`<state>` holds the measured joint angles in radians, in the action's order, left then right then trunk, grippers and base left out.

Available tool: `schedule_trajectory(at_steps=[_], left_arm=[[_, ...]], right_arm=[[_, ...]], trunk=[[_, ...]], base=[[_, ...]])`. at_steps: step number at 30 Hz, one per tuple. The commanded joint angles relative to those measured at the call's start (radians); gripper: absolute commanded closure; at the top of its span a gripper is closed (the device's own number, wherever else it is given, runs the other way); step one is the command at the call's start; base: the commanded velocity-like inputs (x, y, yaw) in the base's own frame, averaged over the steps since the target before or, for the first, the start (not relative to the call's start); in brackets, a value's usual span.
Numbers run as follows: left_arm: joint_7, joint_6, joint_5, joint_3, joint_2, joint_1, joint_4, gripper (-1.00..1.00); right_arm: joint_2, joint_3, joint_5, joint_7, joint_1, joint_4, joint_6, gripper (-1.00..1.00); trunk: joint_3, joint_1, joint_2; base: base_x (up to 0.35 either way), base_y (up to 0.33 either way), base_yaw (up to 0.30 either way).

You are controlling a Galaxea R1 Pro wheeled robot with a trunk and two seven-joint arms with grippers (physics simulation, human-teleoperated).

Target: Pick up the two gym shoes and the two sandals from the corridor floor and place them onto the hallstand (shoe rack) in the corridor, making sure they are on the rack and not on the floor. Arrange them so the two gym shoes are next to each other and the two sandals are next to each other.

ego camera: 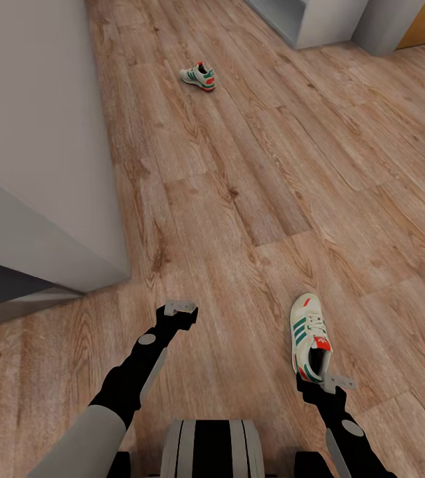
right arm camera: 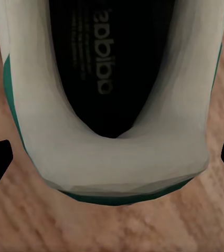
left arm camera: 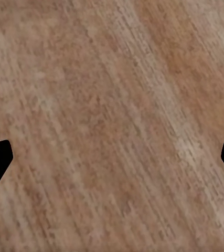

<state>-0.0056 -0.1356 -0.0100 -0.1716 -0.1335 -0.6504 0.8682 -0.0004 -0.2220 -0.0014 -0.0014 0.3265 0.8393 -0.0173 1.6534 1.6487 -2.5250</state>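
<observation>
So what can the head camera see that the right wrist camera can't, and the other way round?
Head view only: a second gym shoe lying far off on the floor, a grey wall, and both arms, the left end effector over bare planks. Right wrist view only: a close look into the near shoe's dark insole with printed lettering. Both share the near gym shoe at the right end effector, and the wood-plank floor.
</observation>
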Motion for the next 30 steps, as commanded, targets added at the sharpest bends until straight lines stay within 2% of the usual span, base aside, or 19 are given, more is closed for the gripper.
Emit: schedule_trajectory(at_steps=[1, 30], left_arm=[[-0.001, -0.006, -0.001, 0.000, 0.000, 0.000, 0.002, -1.00], [-0.001, -0.006, -0.002, -0.001, 0.000, 0.000, 0.002, -1.00]], right_arm=[[0.000, 0.000, 0.000, 0.000, 0.000, 0.000, -0.002, -1.00], [0.000, 0.001, 0.000, 0.000, 0.000, 0.000, -0.002, -1.00]], trunk=[[0.000, 0.000, 0.000], [0.000, 0.000, 0.000]], base=[[0.000, 0.000, 0.000], [0.025, 0.000, 0.000]])
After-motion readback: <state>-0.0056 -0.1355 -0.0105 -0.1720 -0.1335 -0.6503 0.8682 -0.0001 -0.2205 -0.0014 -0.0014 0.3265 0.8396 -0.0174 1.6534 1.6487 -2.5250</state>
